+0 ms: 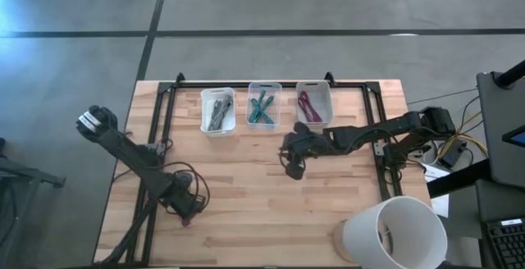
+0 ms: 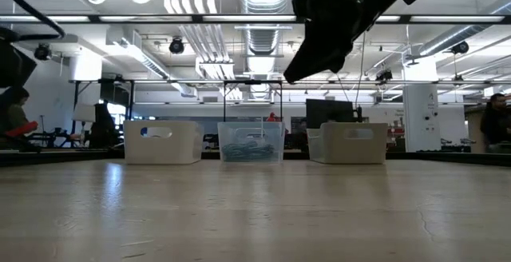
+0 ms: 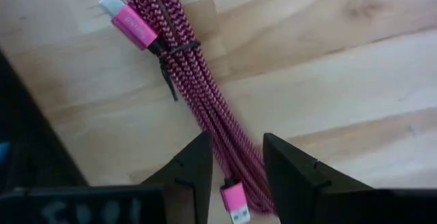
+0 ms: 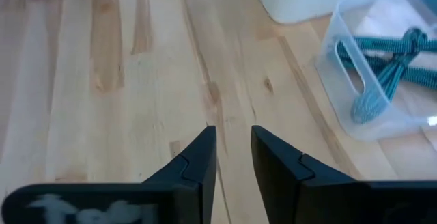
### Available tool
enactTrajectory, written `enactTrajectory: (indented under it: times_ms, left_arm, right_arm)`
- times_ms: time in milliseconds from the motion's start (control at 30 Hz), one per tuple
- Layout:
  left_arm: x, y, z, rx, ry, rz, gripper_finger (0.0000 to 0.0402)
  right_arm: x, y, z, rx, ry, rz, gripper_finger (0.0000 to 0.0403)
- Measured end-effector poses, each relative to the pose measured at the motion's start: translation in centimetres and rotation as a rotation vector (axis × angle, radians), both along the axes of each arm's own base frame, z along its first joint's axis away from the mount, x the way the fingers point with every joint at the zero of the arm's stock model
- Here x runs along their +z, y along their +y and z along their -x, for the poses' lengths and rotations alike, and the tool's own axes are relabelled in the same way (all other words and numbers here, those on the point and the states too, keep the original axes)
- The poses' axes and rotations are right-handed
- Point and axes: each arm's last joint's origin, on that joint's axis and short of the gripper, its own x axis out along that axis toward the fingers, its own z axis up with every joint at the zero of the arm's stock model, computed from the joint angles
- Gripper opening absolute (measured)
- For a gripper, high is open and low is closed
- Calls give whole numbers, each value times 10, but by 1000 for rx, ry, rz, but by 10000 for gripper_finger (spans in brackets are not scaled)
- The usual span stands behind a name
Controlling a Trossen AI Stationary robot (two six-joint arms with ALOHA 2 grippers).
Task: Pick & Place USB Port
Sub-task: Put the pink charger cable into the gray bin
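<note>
Left end effector (image 3: 235,166) — lower left of the high view — hangs over the pink USB cable (image 3: 198,94) lying on the desk (image 1: 246,212), fingers parted astride it, not gripping. Right end effector (image 1: 293,167) — centre frame, below the three bins (image 1: 265,105) — is slightly open and empty.

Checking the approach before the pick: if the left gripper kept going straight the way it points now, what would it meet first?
Most likely the pink braided USB cable: the left gripper is open, straddling the bundle lying on the table. Depth is unclear.

No legible text, label, brand, number or sign on anything in any view
</note>
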Motion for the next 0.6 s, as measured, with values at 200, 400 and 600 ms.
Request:
enactTrajectory:
  times_ms: [200, 400, 600]
  left_arm:
    - [-17, 5, 4, 8, -38, -24, 122]
    - [-26, 9, 8, -9, -32, -24, 122]
    - [-29, 11, 10, -79, -35, -39, 110]
  right_arm:
    - [4, 0, -3, 16, -44, 15, 87]
    - [3, 0, -3, 17, -43, 14, 78]
    - [3, 0, -3, 15, -43, 12, 81]
